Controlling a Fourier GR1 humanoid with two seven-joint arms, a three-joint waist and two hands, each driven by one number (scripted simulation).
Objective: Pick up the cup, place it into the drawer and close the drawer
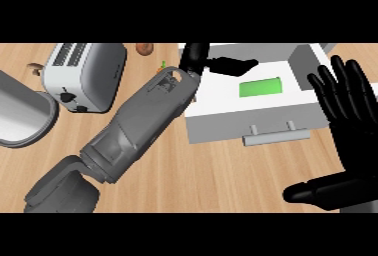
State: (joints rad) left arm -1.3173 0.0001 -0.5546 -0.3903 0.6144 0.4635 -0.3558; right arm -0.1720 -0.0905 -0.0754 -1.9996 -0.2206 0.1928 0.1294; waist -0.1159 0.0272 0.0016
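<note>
Left hand [214,62]: black, at 12 o'clock, over the drawer's [221,107] far-left corner; fingers curled, contents not discernible. Cup: visible, green, lying in the drawer. Drawer: open, white, boxy, green cup [261,87] inside, grey bar handle [275,136] toward 6 o'clock. Right hand [347,100]: at 3 o'clock, fingers straight, resting, nearer the handle. Toaster [83,75]: glossy, at 10 o'clock.

Wooden counter [207,170] with toaster [83,75], drawer [251,107].
</note>
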